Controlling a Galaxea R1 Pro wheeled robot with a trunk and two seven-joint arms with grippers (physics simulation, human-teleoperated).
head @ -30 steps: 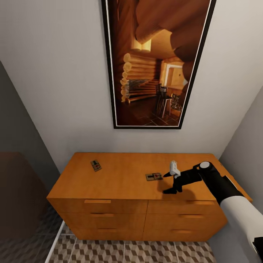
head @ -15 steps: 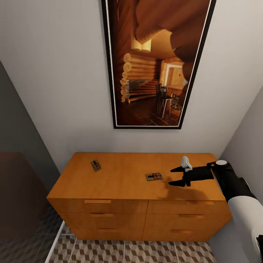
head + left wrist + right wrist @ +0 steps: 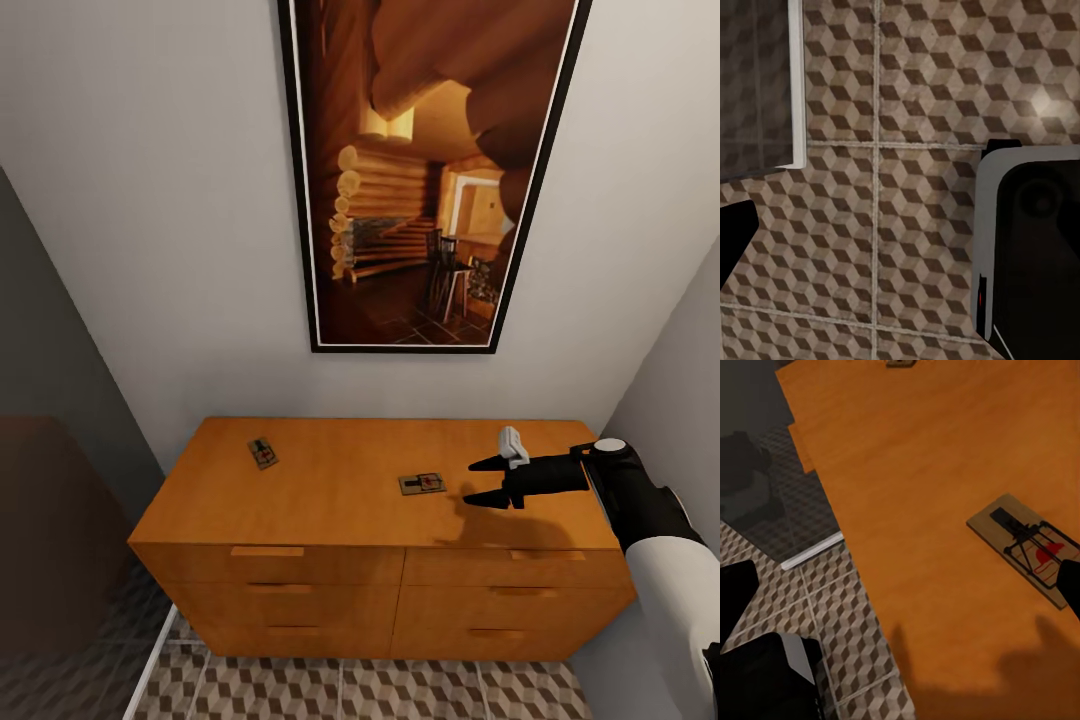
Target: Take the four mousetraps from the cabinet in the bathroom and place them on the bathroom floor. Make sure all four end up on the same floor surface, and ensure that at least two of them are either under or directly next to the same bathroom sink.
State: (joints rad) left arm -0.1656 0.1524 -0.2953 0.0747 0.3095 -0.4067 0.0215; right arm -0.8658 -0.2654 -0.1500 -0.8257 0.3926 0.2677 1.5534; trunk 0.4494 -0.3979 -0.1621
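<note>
Nearest lies the bathroom floor (image 3: 400, 690), cube-patterned tiles running under the front of the cabinet (image 3: 380, 600), whose drawer fronts face the viewer below a smooth orange-brown top. Two mousetraps rest flat on that top. The nearer mousetrap (image 3: 422, 484) sits right of centre with its long axis running left to right; in the right wrist view (image 3: 1024, 546) its red spot and wire frame face up. Just to its right, apart from it, the right pincer (image 3: 480, 481) hovers over the cabinet top with its two dark fingers spread wide, pointing left toward the trap and holding nothing. The farther mousetrap (image 3: 263, 453) lies toward the left rear, its long axis running near to far. Whether the left pincer is released or clenched cannot be told. On the wall behind hangs a tall framed picture (image 3: 430, 170).
</note>
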